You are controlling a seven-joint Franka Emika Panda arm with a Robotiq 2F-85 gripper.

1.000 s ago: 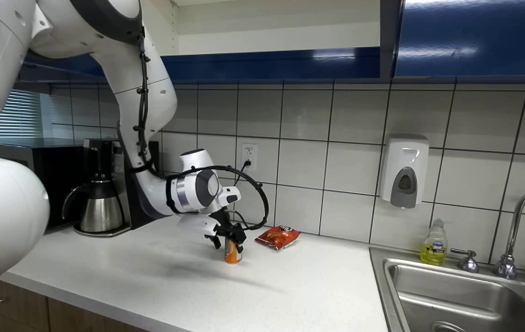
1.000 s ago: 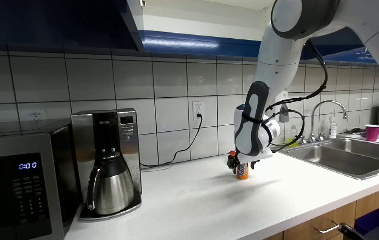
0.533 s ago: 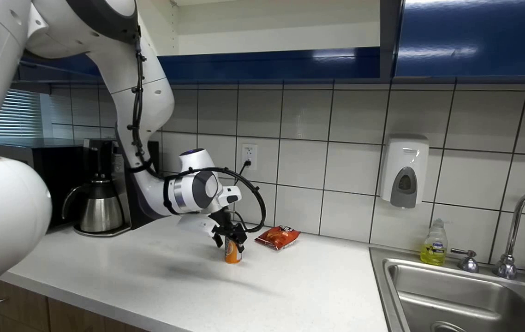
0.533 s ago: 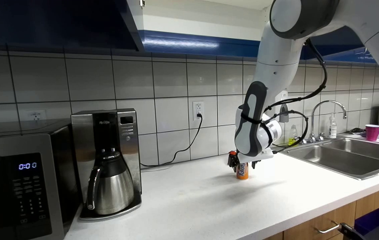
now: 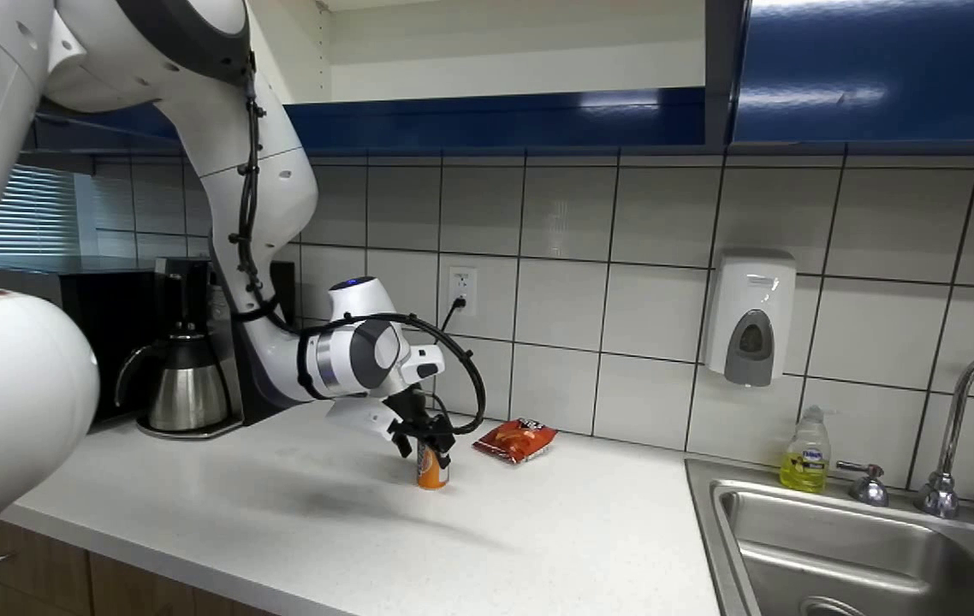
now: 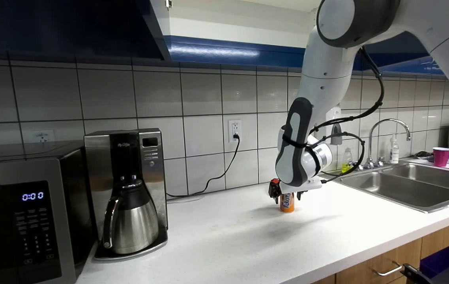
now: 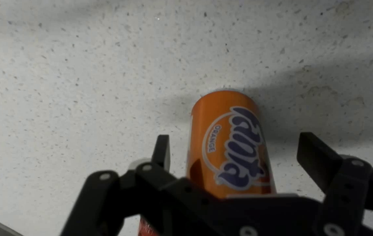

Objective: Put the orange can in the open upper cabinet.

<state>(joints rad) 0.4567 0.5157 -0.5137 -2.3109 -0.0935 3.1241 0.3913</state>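
Upright on the white counter stands the orange can, its label facing the camera in the wrist view. My gripper reaches over the can from above, jaws wide apart. In the wrist view a gap shows between the can and each of the dark fingers; the can's top is hidden behind the gripper body. Both exterior views show the can's lower part below the fingertips. Above the backsplash is the open upper cabinet, with a pale interior over a blue lower edge; the arm covers part of its front.
An orange-red snack packet lies beside the gripper near the wall. The coffee pot and microwave stand at one end of the counter. At the other end are the sink, faucet and soap bottle.
The arm's upper links have shifted slightly, leftward in both exterior views, and the gripper has turned a little over the can. The can stays in place, and the jaws remain apart.
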